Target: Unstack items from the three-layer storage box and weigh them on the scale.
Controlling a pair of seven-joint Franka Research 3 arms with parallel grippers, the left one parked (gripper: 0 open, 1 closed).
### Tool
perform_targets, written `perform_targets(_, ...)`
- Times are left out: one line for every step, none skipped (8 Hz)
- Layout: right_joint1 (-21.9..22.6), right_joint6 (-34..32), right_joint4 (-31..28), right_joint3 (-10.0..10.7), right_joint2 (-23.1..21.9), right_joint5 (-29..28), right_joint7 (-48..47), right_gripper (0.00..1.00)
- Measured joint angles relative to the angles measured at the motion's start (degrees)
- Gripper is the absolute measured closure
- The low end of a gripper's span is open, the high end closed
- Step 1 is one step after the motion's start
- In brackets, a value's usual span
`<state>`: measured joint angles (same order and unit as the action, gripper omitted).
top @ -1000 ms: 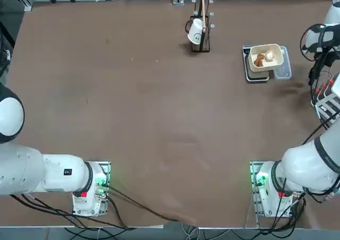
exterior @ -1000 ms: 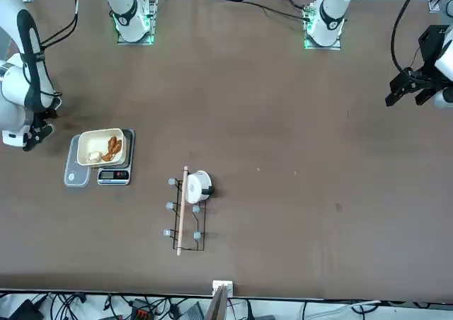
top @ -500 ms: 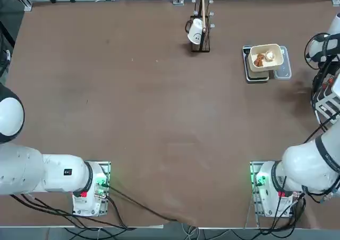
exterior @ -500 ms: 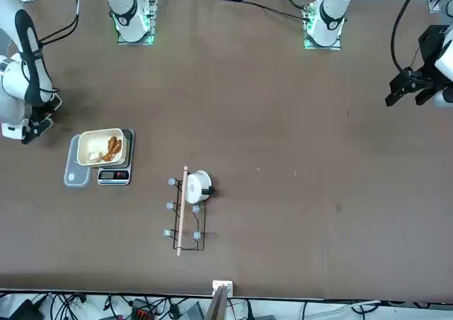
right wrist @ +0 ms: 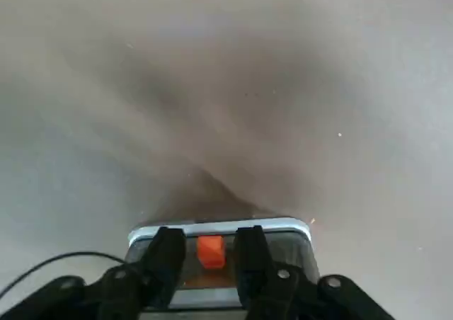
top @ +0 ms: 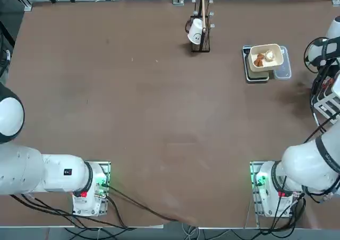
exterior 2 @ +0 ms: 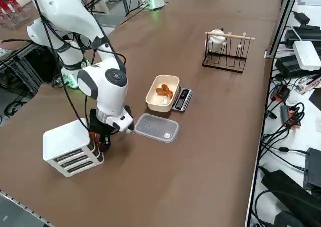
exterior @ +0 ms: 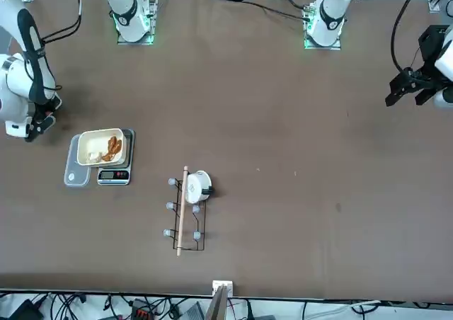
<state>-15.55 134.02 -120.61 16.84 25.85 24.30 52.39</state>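
Observation:
The three-layer storage box (exterior 2: 71, 146), white with grey drawers, stands at the table's right edge (top: 328, 106). My right gripper (right wrist: 209, 233) is low against its front (exterior 2: 101, 138). The fingers (right wrist: 168, 249) stand on either side of an orange drawer tab (right wrist: 210, 251), open, with a thin gap on each side. Across the table, the scale (top: 256, 73) carries a cream tub (top: 265, 57). In the tub lie a brown lumpy item (top: 258, 62) and a pale roundish item (top: 269, 54).
A clear plastic tray (exterior 2: 156, 127) lies beside the scale, between it and the storage box. A dark wire stand with a white cup (top: 199, 30) is at the far edge. The table edge runs just behind the storage box.
My right arm has shifted back toward the storage box, and the gripper has come down to its front. The fingers have narrowed a little. The tub and scale stayed put.

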Motion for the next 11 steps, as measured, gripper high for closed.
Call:
perform_targets(0.0, 0.1, 0.0, 0.0, 0.0, 0.2, 0.0, 0.64)
perform_targets(0.0, 0.2, 0.0, -0.1, -0.1, 0.2, 0.0, 0.85)
perform_targets(-0.1, 0.2, 0.0, -0.1, -0.1, 0.3, 0.0, 0.89)
perform_targets(-0.1, 0.2, 0.0, -0.1, -0.1, 0.3, 0.0, 0.91)
perform_targets(-0.1, 0.2, 0.0, -0.1, -0.1, 0.3, 0.0, 0.91)
perform_targets(-0.1, 0.2, 0.0, -0.1, -0.1, 0.3, 0.0, 0.91)
perform_targets(-0.1, 0.2, 0.0, -0.2, -0.1, 0.3, 0.0, 0.91)
perform_targets(-0.1, 0.2, 0.0, -0.3, -0.1, 0.3, 0.0, 0.91)
perform_targets(-0.1, 0.2, 0.0, -0.7, -0.1, 0.3, 0.0, 0.91)
perform_targets(0.0, 0.1, 0.2, -1.5, -0.2, 0.3, -0.1, 0.91)
perform_targets(-0.1, 0.1, 0.5, -2.5, -0.2, 0.1, -0.3, 0.93)
